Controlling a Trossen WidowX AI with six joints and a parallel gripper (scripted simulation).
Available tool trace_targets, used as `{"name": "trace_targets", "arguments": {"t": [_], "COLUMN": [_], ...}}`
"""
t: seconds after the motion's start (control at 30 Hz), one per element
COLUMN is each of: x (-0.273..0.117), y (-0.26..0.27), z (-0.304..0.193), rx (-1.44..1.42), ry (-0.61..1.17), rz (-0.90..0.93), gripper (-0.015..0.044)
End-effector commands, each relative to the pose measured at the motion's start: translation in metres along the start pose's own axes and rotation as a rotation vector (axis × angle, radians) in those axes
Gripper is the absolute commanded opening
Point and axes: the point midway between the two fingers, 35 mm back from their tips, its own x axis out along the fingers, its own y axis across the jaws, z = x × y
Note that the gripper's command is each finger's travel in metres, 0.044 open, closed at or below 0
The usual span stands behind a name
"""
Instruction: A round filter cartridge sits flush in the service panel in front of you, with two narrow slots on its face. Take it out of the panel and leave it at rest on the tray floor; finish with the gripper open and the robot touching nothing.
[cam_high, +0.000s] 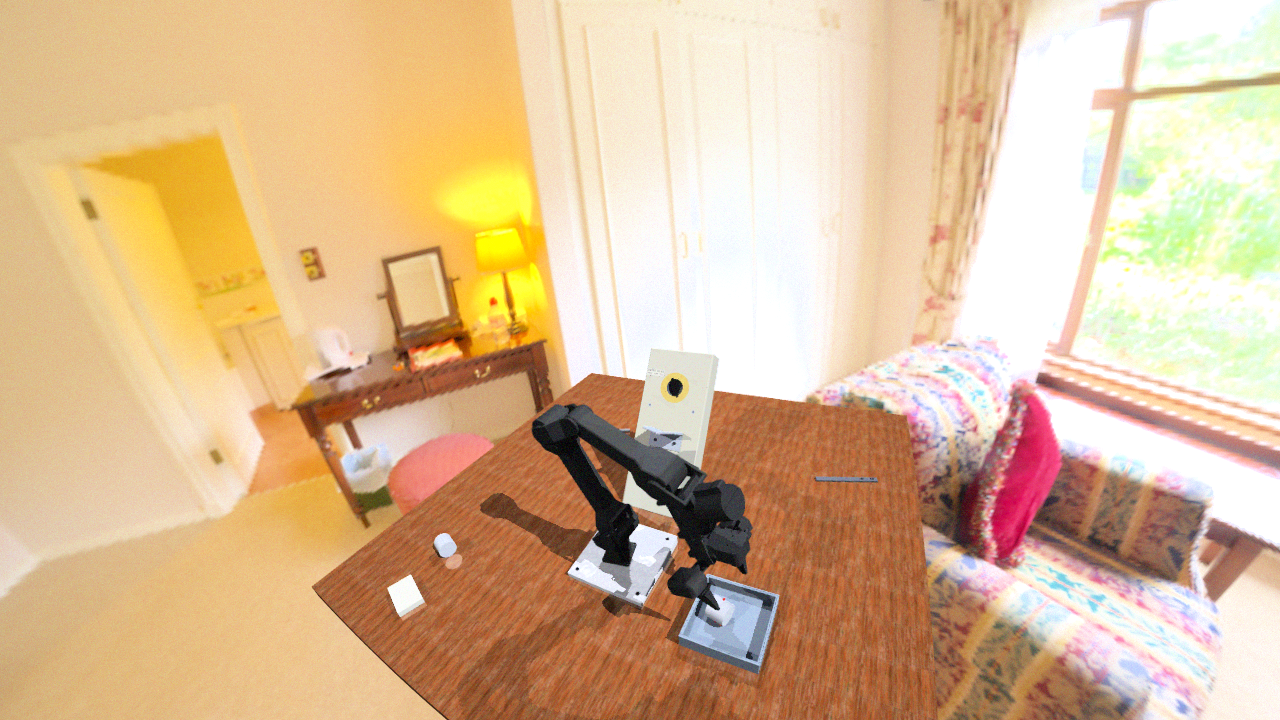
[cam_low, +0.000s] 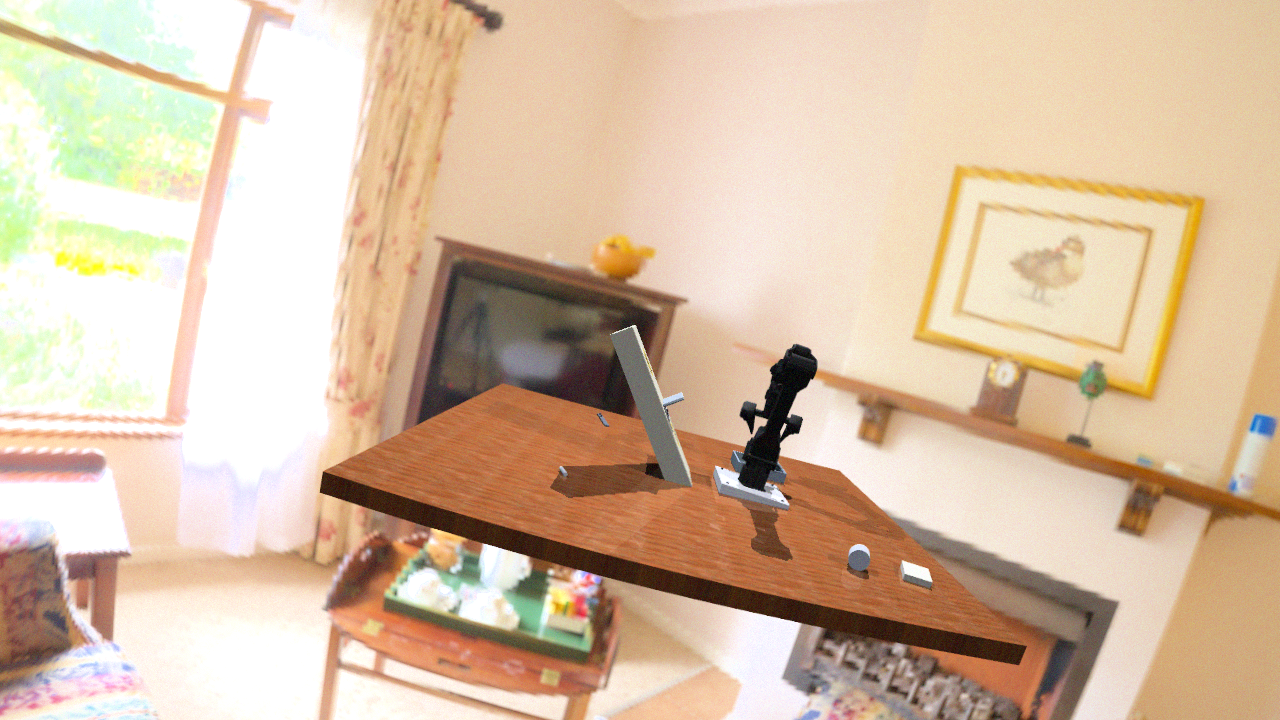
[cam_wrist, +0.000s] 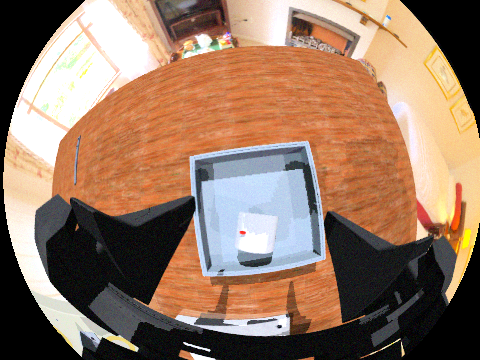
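Filter cartridge (cam_high: 723, 613) (cam_wrist: 256, 233) noted inside the tray (cam_high: 742, 640) (cam_low: 739, 460) (cam_wrist: 220, 190), out of the service panel (cam_high: 693, 420) (cam_low: 651, 407) (cam_wrist: 57, 315). In the wrist view it is seen below the centre of the frame, toward the tray's lower wall, as a pale round-sided body with a red mark at its left. Dark shadow is cast just below it. In the top view it is partly covered by a finger; in the exterior view it cannot be made out.

Gripper (cam_high: 731, 590) (cam_low: 765, 436) (cam_wrist: 262, 211) spread almost to its full width, nothing held. In the wrist view the fingertips are seen at either side of the tray, with the cartridge lower in the frame between the two fingers. Whether the tray walls are touched by them cannot be told.

The panel is set leaning on the wooden table (cam_high: 805, 537) (cam_low: 492, 447) (cam_wrist: 250, 100), upper middle of the top view; a dark round opening is framed by a yellow ring (cam_high: 664, 386). The arm's pale base plate (cam_high: 640, 592) (cam_low: 726, 483) (cam_wrist: 240, 325) is placed near the tray. Lower left of the top view: a small cylinder (cam_high: 444, 544) (cam_low: 859, 557) and a white block (cam_high: 405, 594) (cam_low: 915, 574), apart.
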Motion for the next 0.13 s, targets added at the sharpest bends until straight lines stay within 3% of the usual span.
{"name": "trace_targets", "arguments": {"t": [0.0, 0.1], "x": [0.0004, 0.0004], "y": [0.0000, 0.0000], "z": [0.0000, 0.0000], "rx": [-0.001, -0.001], "ry": [0.000, 0.000], "rz": [0.000, 0.000], "gripper": [0.0440, 0.0440]}}
